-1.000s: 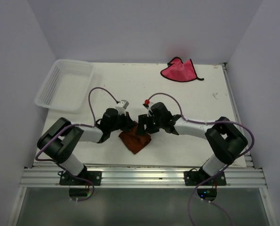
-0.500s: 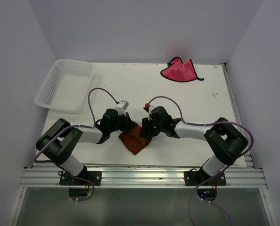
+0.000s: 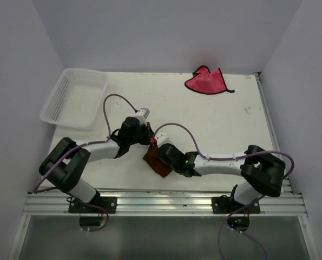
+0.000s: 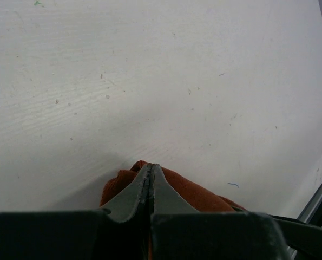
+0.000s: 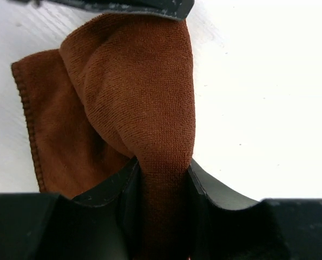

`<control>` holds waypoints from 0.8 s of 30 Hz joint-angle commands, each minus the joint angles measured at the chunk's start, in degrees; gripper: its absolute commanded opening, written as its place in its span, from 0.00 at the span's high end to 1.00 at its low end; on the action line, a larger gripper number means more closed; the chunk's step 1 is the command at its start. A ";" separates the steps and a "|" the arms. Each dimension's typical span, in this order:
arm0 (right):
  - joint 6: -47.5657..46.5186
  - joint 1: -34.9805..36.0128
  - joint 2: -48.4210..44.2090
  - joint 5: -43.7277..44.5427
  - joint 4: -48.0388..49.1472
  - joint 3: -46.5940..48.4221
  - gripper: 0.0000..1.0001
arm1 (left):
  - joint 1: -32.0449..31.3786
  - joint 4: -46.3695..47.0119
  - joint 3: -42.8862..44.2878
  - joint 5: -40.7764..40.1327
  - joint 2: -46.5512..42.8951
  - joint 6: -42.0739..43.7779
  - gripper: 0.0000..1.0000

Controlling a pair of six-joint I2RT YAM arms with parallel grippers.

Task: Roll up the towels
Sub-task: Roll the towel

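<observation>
The rust-brown towel (image 3: 156,167) lies bunched near the table's front, between the two grippers. My right gripper (image 5: 163,168) is part closed around a thick upright fold of this towel (image 5: 133,81); in the top view that gripper (image 3: 162,154) sits low over the cloth. My left gripper (image 4: 150,165) is shut, with a thin sliver of the brown towel (image 4: 188,189) between its jaws and the rest spreading under them. From above, the left gripper (image 3: 146,131) stands at the towel's far end. The pink-red towel (image 3: 207,81) lies flat at the back right, far from both arms.
A white mesh basket (image 3: 74,97) sits at the back left corner of the table (image 3: 225,119). The metal rail (image 3: 161,203) runs along the near edge. White walls close in both sides and the back.
The right arm swung down and to the left, and its jaws narrowed around a fold of the brown towel. The left gripper shifted slightly away from the front. The towel is more bunched.
</observation>
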 commanded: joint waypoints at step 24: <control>-7.42 20.43 27.02 41.54 -13.58 18.54 0.56 | -1.44 -1.13 -8.78 3.39 -14.39 -6.34 1.00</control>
